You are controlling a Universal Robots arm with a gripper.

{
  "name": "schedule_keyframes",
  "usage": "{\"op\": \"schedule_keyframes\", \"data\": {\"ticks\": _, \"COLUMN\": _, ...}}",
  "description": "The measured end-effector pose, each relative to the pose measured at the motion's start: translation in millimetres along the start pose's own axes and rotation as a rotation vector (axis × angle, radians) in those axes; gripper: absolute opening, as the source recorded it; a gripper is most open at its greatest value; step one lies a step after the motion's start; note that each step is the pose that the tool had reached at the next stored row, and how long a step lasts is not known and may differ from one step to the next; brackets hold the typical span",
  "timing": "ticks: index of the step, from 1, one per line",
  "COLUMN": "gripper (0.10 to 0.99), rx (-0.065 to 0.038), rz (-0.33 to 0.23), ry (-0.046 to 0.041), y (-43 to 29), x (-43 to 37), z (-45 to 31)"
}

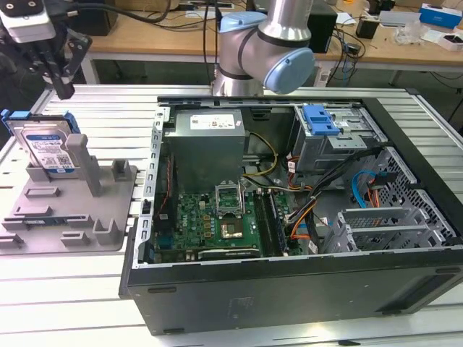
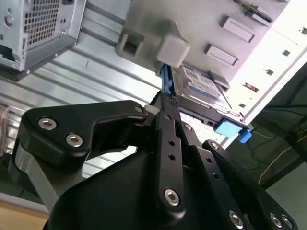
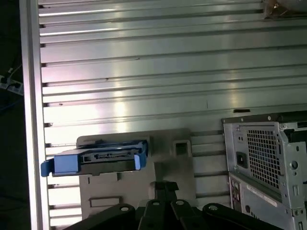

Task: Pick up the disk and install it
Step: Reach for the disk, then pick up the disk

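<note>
Slatted aluminium table [image 1: 87,108] is carrying the whole setup in the exterior view, with the open computer case [image 1: 289,303] sitting towards that view's right and the grey fixture tray [image 1: 108,199] towards its left. The disk [image 1: 47,148] is standing on edge in the tray beside an upright post [image 1: 83,163]. The gripper [image 1: 64,90] is hovering above the disk and apart from it, fingers drawn together and gripping nothing. I judge the pick-up is only beginning; a grasp is calling for the fingers to spread and straddle the disk's top edge.

In the second wrist view the gripper [image 2: 165,100] is pointing at the disk [image 2: 201,84], and the post is crowding the blue bracket edge nearest the tips.

In the first wrist view the disk [image 3: 96,160] is showing edge-on in the tray [image 3: 165,140]. Bare slats are lying open around the tray, and the case [image 3: 264,158] is standing close beside it.
</note>
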State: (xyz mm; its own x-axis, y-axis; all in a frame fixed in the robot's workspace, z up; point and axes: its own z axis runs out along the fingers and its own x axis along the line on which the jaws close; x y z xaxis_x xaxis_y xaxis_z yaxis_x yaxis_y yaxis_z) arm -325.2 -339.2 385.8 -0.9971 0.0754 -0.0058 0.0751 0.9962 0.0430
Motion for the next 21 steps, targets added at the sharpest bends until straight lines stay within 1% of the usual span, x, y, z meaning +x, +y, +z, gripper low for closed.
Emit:
{"op": "schedule_keyframes", "data": {"ticks": 10, "gripper": 0.106, "rx": 0.0, "rz": 0.0, "ry": 0.0026, "y": 11.9, "x": 30.5, "z": 1.6}}
{"op": "schedule_keyframes", "data": {"ticks": 11, "gripper": 0.106, "rx": 0.0, "rz": 0.0, "ry": 0.0033, "y": 12.2, "x": 31.5, "z": 1.6}}
{"op": "schedule_keyframes", "data": {"ticks": 21, "gripper": 0.106, "rx": 0.0, "rz": 0.0, "ry": 0.0043, "y": 12.1, "x": 31.5, "z": 1.6}}
